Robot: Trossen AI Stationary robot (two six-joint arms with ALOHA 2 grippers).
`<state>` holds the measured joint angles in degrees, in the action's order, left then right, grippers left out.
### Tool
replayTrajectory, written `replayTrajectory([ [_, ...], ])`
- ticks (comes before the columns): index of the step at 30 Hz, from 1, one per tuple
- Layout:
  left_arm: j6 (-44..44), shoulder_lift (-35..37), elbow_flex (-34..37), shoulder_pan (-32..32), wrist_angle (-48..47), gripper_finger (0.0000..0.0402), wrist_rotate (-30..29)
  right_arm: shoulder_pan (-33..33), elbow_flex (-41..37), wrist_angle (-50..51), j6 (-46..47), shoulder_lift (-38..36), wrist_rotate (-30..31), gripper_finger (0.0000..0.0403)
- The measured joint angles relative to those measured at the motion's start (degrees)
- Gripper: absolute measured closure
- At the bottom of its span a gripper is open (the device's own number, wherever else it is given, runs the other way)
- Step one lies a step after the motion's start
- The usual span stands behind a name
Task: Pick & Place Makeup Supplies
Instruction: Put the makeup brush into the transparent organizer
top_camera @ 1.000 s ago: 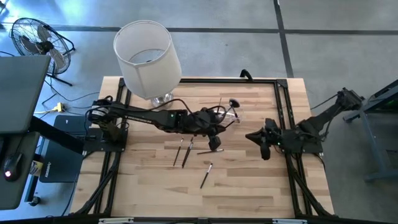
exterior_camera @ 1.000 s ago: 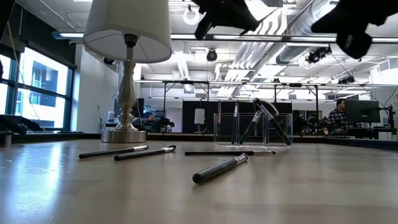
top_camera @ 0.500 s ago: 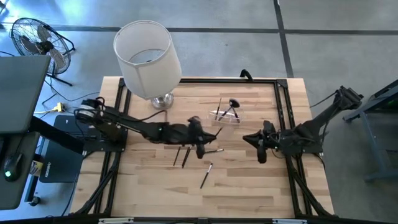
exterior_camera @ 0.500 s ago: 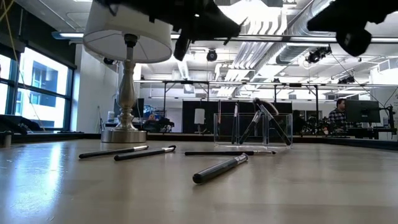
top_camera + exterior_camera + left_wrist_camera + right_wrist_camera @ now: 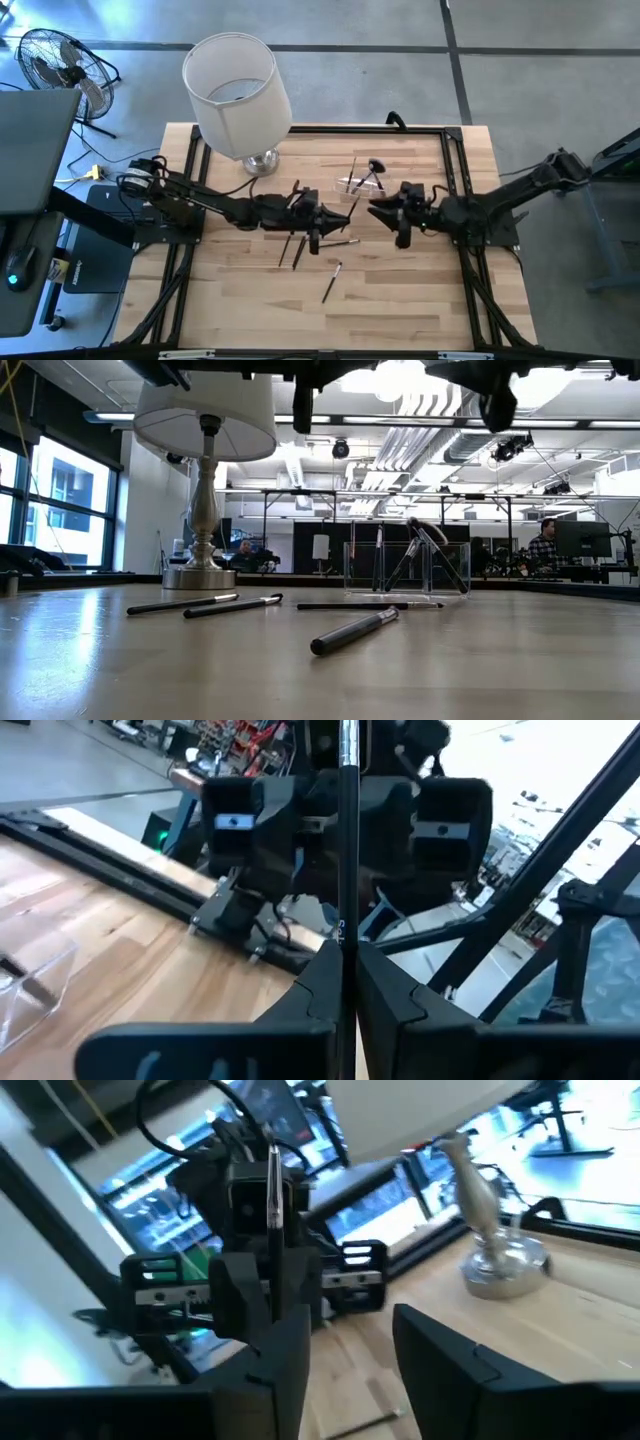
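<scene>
1. Nearest the front edge of the tabletop [image 5: 400, 310], a dark makeup pencil [image 5: 355, 630] lies flat and slanted, on its own.
2. Just behind it, toward the left edge, two brushes [image 5: 233, 605] lie side by side, almost parallel. A thin liner [image 5: 365, 605] lies crosswise to their right, near the tabletop's middle.
3. Over the middle of the tabletop the left gripper [image 5: 347, 980] hangs clear of the wood. Its fingers are pinched tight on a slim dark stick [image 5: 347, 870], which stands straight up out of them.
4. Facing it from the right-edge side and just beside it, the right gripper [image 5: 345, 1350] also hangs off the wood. Its fingers stand partly open with nothing between them.
5. Farther back, toward the back edge and right of centre, a clear holder [image 5: 405, 568] stands on the tabletop. Several standing brushes [image 5: 425, 555] lean inside it, one of them with a fluffy rounded head.
6. Near the back left corner stands a lamp [image 5: 238, 95] on a silver base. Its white shade reaches out past the back edge.
</scene>
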<state>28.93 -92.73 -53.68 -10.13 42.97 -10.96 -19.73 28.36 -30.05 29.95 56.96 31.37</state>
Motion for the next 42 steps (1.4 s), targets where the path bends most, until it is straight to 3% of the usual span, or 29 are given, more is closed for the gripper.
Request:
replayTrajectory([
  [4, 0.0, 0.0, -1.0, 0.0, -1.3, 0.0394, 0.2, 2.3, 0.7, -4.2, 0.0, 1.7, -3.9, 0.0256],
  [16, -0.1, 0.0, -1.9, 0.0, -3.3, 0.0394, 1.5, 6.1, 6.0, -2.3, -0.4, 4.7, -12.0, 0.0256],
  [30, 1.4, 0.0, -1.9, 0.0, -4.4, 0.0394, 2.7, 7.0, 9.5, 1.1, -3.3, 7.5, -13.1, 0.0268],
  [35, 1.4, 0.0, -1.9, 0.0, -5.0, 0.0394, 2.7, 7.0, 9.9, 1.1, -4.8, 8.8, -13.2, 0.0297],
  [42, 0.9, 0.0, -1.9, 0.0, -5.9, 0.0393, 2.6, 6.9, 9.9, 0.2, -9.0, 8.7, -14.1, 0.0387],
])
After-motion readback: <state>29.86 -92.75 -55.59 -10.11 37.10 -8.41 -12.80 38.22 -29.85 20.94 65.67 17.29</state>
